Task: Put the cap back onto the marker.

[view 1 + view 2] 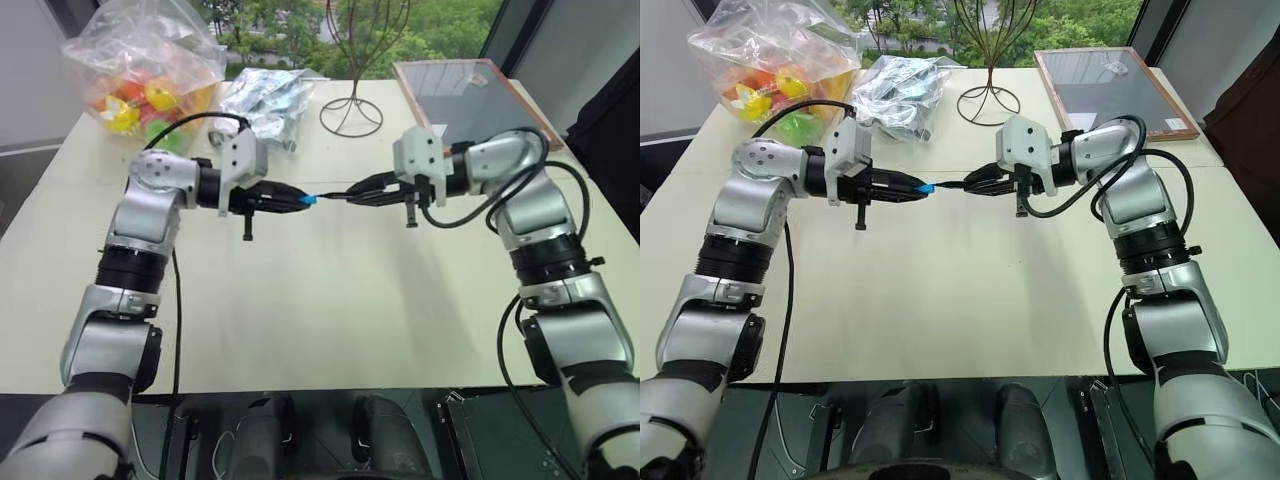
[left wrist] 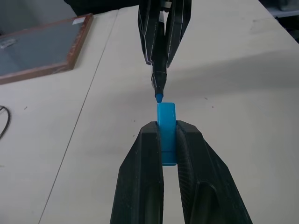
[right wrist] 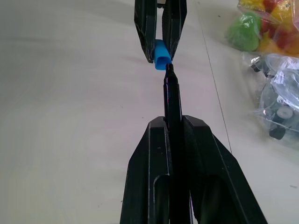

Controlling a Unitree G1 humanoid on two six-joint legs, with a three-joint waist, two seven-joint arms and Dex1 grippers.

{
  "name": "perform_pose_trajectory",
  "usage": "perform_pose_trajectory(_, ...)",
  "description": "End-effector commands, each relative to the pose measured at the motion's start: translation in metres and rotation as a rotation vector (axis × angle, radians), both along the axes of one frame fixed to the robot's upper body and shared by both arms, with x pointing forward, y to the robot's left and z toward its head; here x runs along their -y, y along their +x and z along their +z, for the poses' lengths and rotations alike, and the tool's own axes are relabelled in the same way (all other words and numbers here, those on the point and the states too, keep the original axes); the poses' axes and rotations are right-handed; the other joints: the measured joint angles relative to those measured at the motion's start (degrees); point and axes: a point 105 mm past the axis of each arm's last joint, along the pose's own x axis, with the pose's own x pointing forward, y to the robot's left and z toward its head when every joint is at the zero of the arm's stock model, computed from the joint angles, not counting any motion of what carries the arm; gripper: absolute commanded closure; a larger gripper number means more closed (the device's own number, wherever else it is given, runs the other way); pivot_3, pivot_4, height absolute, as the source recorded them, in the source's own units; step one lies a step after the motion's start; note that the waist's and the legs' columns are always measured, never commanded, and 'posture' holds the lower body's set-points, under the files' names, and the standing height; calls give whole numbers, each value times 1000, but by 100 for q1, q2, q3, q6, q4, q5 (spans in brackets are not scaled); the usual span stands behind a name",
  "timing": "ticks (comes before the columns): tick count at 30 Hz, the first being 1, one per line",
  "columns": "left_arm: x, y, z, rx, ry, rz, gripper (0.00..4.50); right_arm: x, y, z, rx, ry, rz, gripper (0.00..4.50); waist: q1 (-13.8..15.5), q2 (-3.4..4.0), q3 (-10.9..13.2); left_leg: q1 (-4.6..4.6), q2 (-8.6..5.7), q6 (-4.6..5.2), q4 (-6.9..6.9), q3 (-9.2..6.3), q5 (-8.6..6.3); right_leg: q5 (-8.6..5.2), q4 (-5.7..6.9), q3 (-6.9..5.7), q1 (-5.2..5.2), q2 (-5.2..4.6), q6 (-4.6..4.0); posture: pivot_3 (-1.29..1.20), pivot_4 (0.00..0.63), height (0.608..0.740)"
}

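Left hand: clenched on the cap, held above the surface, open end facing right. Right hand: clenched on the marker, tip pointing left, just at the cap's mouth.

A pale table carries a clear bag of colourful toys at its far left corner. Beside it lies a crinkled plastic packet, then a wire stand, and a wood-framed board at far right.
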Motion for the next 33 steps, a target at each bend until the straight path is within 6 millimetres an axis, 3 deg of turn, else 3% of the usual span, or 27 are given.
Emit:
perform_pose_trajectory(1,6,-3,10,44,-14,-21,4461,-6,-3,15,55,20,25,4500,2,0,0,0,0,0,0,0,0,0,0,0,0,0,0,0,150,740)
perform_pose_trajectory(17,19,0,9,82,66,-47,4461,-16,-5,9,62,-11,50,4500,1,0,0,0,0,0,0,1,0,0,0,0,0,0,0,0,150,740)
perform_pose_trajectory(28,38,3,9,117,92,-56,4461,-38,1,13,97,-17,59,4500,6,0,0,0,0,0,1,1,0,0,1,0,0,0,0,0,150,740)
perform_pose_trajectory(33,42,-1,5,53,96,-87,4461,-44,2,16,119,-7,58,4500,-9,0,0,0,0,-1,0,0,0,0,2,0,0,0,1,0,150,740)
